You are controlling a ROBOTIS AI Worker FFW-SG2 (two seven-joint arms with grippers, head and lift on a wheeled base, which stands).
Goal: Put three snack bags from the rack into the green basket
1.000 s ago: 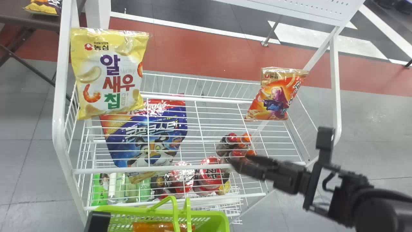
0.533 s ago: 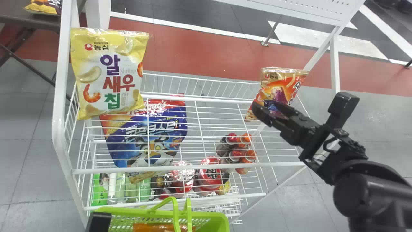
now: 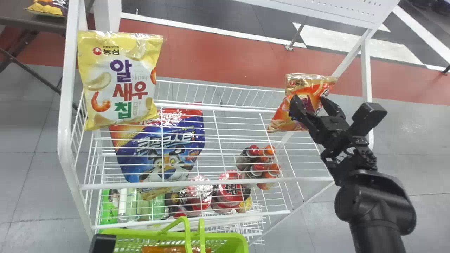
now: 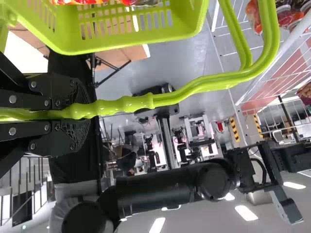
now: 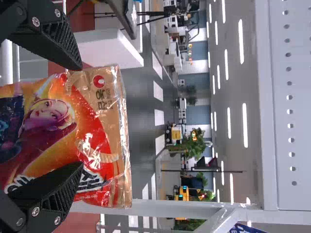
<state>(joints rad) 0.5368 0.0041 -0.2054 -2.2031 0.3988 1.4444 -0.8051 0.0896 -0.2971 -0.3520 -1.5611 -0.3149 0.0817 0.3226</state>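
From where I stand, the orange snack bag [image 3: 277,121] is at the right end of the white wire rack [image 3: 205,183], upright but leaning a little. The right gripper [image 3: 309,102] is right at it, coming from the near right side, its two black fingers spread with the bag's middle behind the gap. In the right wrist view the bag's printed front faces the hand: one finger overlaps it by one side edge, the other crosses its front near the opposite side. The fingers are parted, not squeezed together on the bag; whether either one touches it, I can't tell.

Over at the left end of the rack stands the yellow snack bag [image 3: 117,80], well apart from that hand. Through the shelf wires, lower down, I can see a big blue bag [image 3: 161,151] and, to its right, some bottles [image 3: 258,168] with red and orange caps.

The green basket [image 3: 225,236] sits in front of the rack, toward the left, with an orange packet [image 3: 165,249] inside. The left gripper [image 3: 102,243] is at the bottom edge beside it; in the left wrist view its fingers [image 4: 80,90] are clamped around the basket's two handles [image 4: 187,92].
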